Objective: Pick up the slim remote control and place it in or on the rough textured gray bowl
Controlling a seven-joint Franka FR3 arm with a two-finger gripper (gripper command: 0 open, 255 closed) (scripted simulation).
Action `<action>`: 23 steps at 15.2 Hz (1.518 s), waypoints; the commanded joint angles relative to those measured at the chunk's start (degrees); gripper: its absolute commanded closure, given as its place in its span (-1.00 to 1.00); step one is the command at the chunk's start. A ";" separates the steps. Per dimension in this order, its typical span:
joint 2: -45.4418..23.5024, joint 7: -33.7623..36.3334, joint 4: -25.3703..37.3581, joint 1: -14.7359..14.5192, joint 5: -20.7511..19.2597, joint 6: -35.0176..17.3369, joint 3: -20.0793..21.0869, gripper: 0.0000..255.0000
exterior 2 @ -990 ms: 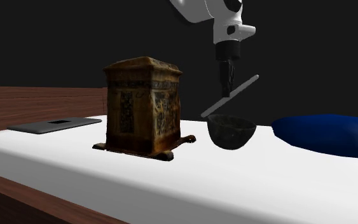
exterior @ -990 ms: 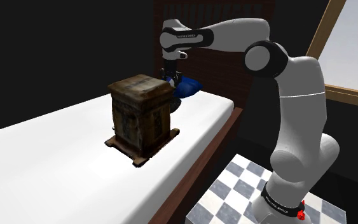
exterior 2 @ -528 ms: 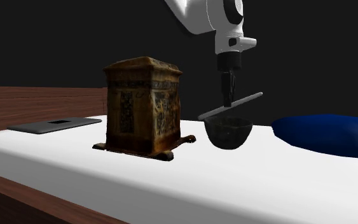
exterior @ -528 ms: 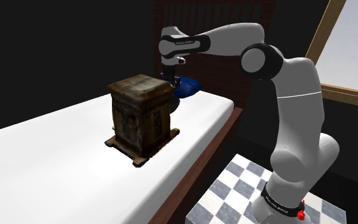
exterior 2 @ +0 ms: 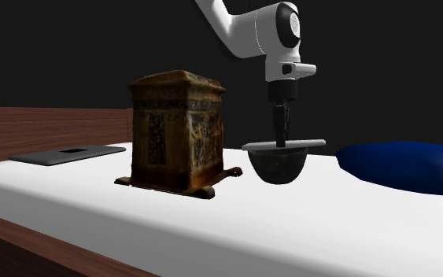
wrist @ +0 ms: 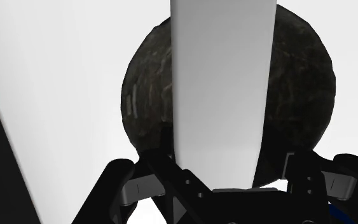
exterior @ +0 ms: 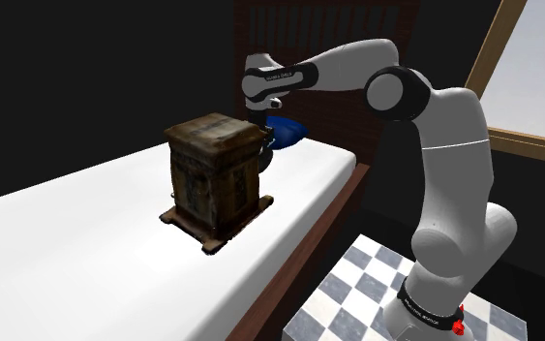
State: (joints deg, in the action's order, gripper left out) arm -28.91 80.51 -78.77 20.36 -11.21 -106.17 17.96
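gripper point(exterior 2: 281, 134) right of centre in 2nd ext view, tip down on remote point(exterior 2: 302, 144); can't tell if it's clamped or let go. remote lies level across bowl point(exterior 2: 279, 167) rim, prob bc it's too long to drop inside.

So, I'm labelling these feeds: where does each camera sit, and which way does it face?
Shoulder view: beside and behind the stand, looking down over the white bed and carved box; whole arm shows.
Second exterior view: low beside the bed, facing across it; gripper shows.
Wrist view: on the wrist, looking down at the remote control across the bowl; gripper shows.
Shared: remote control and bowl, in the last two.
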 commanded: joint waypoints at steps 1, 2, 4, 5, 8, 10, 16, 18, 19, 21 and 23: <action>-0.28 -0.03 -0.13 0.05 -0.10 -0.32 -0.09 1.00; -0.28 -0.03 -0.13 0.05 -0.10 -0.32 -0.10 1.00; -0.28 -0.03 -0.13 0.05 -0.10 -0.32 -0.10 1.00; -0.28 -0.03 -0.13 0.05 -0.10 -0.32 -0.10 1.00; -0.39 -0.09 0.02 0.07 -0.12 -0.28 -0.12 -1.00; -0.42 -0.09 0.08 0.06 -0.12 -0.25 -0.12 -1.00; 0.06 -0.48 6.68 -0.64 0.20 6.75 0.15 -1.00; 0.07 -0.49 6.66 -0.64 0.20 6.75 0.15 -1.00; 0.06 -0.49 6.67 -0.64 0.20 6.75 0.15 -1.00; 0.06 -0.48 6.68 -0.64 0.20 6.75 0.15 -1.00; 0.06 -0.48 6.68 -0.64 0.20 6.75 0.15 -1.00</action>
State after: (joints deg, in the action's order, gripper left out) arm -28.85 80.03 -72.11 19.72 -11.01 -99.43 18.11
